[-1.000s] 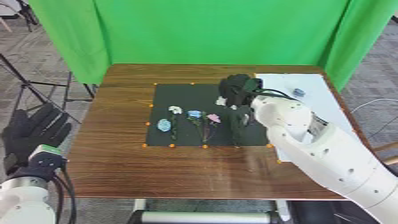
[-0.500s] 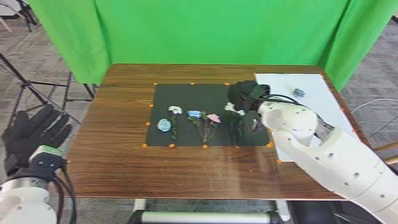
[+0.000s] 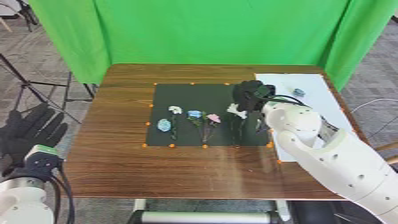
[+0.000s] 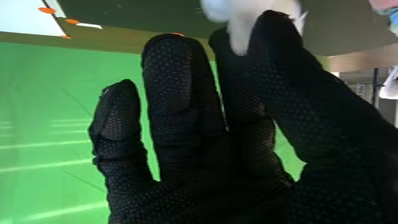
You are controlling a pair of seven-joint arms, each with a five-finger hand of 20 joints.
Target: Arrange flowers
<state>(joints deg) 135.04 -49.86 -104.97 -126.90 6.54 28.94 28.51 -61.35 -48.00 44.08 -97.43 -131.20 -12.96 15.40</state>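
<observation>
Fingers [image 4: 169, 80] of right hand [image 3: 251, 95] pinching white flower [image 4: 244, 20] by its bloom [image 3: 236, 110]. Left hand [image 3: 34, 131] open, off left side of table [image 3: 115, 172]; right clearly nearer. Flower over right part of black mat [image 3: 209, 92], robot-side and slightly left of hand. Long axis near-far, bloom far, stem [image 3: 237, 131] toward robot. Release probably turns on holding that line.

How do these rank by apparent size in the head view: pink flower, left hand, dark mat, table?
1. table
2. dark mat
3. left hand
4. pink flower
</observation>
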